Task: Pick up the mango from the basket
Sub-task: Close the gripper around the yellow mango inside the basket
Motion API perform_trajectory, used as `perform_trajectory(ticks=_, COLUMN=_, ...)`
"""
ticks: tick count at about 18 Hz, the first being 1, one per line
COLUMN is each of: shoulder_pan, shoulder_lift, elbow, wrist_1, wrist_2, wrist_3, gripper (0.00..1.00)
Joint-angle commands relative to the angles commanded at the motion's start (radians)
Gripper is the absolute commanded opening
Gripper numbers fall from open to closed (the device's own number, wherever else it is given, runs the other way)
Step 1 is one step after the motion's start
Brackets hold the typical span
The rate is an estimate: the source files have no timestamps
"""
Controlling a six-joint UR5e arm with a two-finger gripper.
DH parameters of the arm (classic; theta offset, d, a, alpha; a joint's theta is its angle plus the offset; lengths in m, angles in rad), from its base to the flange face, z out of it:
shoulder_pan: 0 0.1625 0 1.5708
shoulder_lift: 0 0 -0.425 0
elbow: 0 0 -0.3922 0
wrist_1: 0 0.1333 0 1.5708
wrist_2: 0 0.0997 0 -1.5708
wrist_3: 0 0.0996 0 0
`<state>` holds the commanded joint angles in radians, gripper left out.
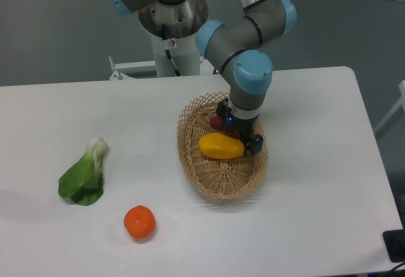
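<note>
**Gripper over the basket, mango not yet taken**

Your gripper hangs inside the outline of the basket, over its far right part, with the arm's wrist and blue-capped joint stacked directly above it. One dark finger shows near the basket's right rim and another dark part sits further back by the purple-red sweet potato. From that spread the jaws look parted, with nothing between them, but the wrist hides most of the mechanism, so treat that as a reading and not a certainty.

The mango lies in the middle of the basket, long axis roughly left to right, resting on the weave. Its right end is just beside or under the near finger; you cannot tell from this angle whether they touch. It shows no sign of being lifted.

By my judgement the approach is nearly done and everything that matters is left: centring over the fruit, descending, closing, and lifting clear of the rim.

The sweet potato is the thing your gripper is coming down over. It sits just behind the mango, touching or nearly so, and is largely covered by the gripper. The basket's right wall is close to the other finger.

Outside the basket, well to its left, lies a bok choy. An orange fruit sits to the basket's lower left. Neither is near your work.
</note>
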<state>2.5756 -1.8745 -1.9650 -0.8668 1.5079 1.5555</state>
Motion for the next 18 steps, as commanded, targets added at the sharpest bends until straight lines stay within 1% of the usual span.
perform_trajectory(ticks=6, shoulder_pan=-0.002, shoulder_lift=-0.012, elbow=-0.021, wrist_1=0.022, wrist_2=0.002, wrist_3=0.0, gripper=1.0)
perform_trajectory(ticks=10, shoulder_pan=-0.002, shoulder_lift=-0.018, elbow=-0.023, wrist_1=0.026, wrist_2=0.002, wrist_3=-0.002, gripper=1.0)
perform_trajectory(ticks=12, shoulder_pan=-0.003, shoulder_lift=-0.02, elbow=-0.025, wrist_1=0.04, wrist_2=0.002, wrist_3=-0.003, gripper=1.0)
perform_trajectory(ticks=13, shoulder_pan=-0.003, shoulder_lift=-0.02, elbow=-0.025, wrist_1=0.045, wrist_2=0.002, wrist_3=-0.008, gripper=0.92)
perform_trajectory(ticks=14, shoulder_pan=-0.003, shoulder_lift=-0.021, elbow=-0.025, wrist_1=0.045, wrist_2=0.002, wrist_3=-0.014, gripper=0.81)
perform_trajectory(ticks=15, shoulder_pan=-0.003, shoulder_lift=-0.022, elbow=-0.025, wrist_1=0.045, wrist_2=0.002, wrist_3=-0.023, gripper=0.74)
perform_trajectory(ticks=18, shoulder_pan=-0.003, shoulder_lift=-0.02, elbow=-0.021, wrist_1=0.045, wrist_2=0.002, wrist_3=-0.041, gripper=0.48)
